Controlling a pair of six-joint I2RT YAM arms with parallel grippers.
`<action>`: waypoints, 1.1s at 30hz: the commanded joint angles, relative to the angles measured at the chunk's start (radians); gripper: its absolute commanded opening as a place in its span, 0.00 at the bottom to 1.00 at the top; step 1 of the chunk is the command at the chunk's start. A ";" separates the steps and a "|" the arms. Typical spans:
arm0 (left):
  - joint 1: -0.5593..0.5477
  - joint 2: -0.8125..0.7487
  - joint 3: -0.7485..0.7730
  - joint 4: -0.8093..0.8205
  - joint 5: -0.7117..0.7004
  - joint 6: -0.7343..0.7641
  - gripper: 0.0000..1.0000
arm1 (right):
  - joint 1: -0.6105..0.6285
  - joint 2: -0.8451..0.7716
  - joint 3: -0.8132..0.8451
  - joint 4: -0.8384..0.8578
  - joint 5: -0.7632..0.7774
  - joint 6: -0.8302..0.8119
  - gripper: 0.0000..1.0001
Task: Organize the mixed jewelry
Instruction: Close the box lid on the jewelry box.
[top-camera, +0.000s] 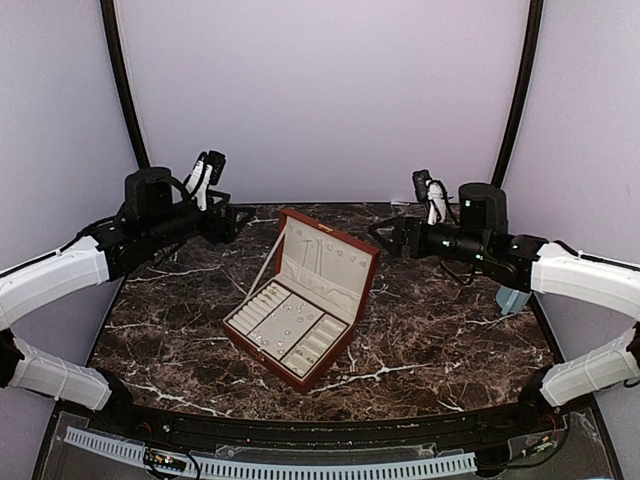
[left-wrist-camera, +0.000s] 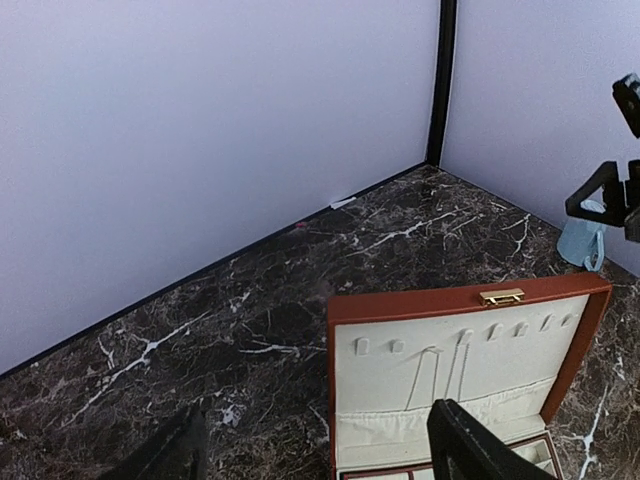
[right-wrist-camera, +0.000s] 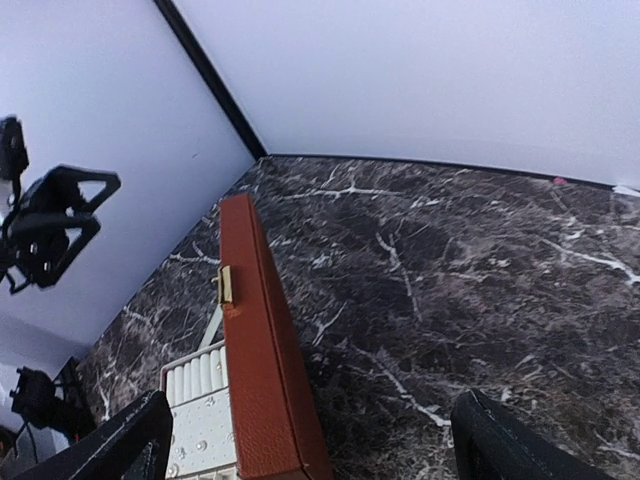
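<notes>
Reddish-brown grained box (right-wrist-camera: 265, 380) gapes on veined marble (top-camera: 440, 330), silvery jewelry (top-camera: 285, 330) inside; both jaws spread.

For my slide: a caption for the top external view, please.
Open jewelry box on marble table; left hand and right hand open, empty.

- Soft, even light; the pale walls (top-camera: 320, 90) glow bright lilac, almost washed out.
- The dark marble table (top-camera: 440, 330) carries only weak, diffuse shadows.
- Top view: the black posts (top-camera: 120, 90) bow at the left and right edges.
- In the left wrist view the near fingers (left-wrist-camera: 470, 450) are dark, soft-edged silhouettes.
</notes>
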 joint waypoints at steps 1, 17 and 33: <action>0.111 -0.039 0.075 -0.214 0.229 -0.134 0.80 | -0.004 0.106 0.063 0.047 -0.153 -0.028 0.99; 0.272 -0.167 -0.077 -0.090 0.055 -0.128 0.87 | 0.173 0.218 0.167 -0.074 -0.355 -0.125 0.96; 0.272 -0.236 -0.172 -0.075 0.066 -0.265 0.86 | 0.395 0.354 0.221 -0.005 -0.213 -0.071 0.90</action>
